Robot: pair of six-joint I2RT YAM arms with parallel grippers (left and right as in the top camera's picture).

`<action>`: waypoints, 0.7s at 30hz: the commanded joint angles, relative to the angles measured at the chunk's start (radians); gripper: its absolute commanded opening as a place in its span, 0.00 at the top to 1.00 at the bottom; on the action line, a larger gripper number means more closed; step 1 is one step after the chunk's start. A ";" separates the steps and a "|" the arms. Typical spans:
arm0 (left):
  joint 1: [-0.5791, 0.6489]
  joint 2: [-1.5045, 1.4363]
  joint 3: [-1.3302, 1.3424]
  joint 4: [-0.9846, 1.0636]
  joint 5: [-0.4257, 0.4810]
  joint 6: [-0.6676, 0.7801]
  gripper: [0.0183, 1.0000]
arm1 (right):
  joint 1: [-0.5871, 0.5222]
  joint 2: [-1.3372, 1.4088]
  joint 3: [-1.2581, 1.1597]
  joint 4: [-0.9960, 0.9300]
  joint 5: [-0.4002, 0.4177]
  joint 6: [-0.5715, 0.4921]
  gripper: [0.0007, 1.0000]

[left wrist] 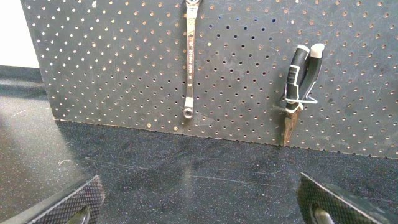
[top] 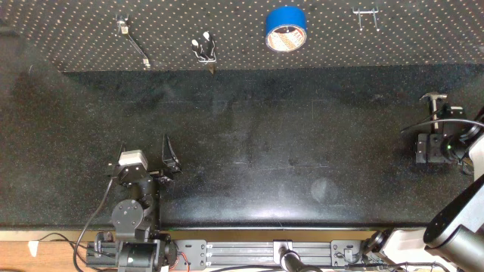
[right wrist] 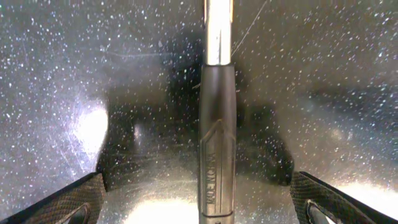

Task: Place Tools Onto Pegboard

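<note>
Now right hand [right wrist: 199,202] gapes astride hammer [right wrist: 217,124], left hand [left wrist: 199,204] open; wrench [left wrist: 189,56], pliers [left wrist: 300,81], tape [top: 286,29] occupy pegboard [left wrist: 112,62].

Workshop-style setup. Perforated pegboard [top: 76,38] standing along bench [top: 265,136] far edge, wrench [left wrist: 188,62], pliers [left wrist: 301,68], blue tape roll [top: 286,29] hanging on it. Mounting rail [top: 280,248] carrying robot arms, running along near edge.

Overhead light throws bright glare patches on the dark worktop [right wrist: 90,130]
</note>
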 commanded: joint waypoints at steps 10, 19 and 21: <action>0.005 -0.006 -0.002 -0.005 0.003 0.013 0.00 | -0.005 0.043 0.014 0.017 -0.014 -0.018 0.81; 0.005 -0.006 -0.002 -0.005 0.003 0.013 0.00 | 0.050 -0.482 0.014 0.021 -0.251 0.211 0.93; 0.005 -0.006 -0.002 -0.005 0.003 0.013 0.00 | 0.191 -0.650 0.014 0.024 -0.250 0.297 0.93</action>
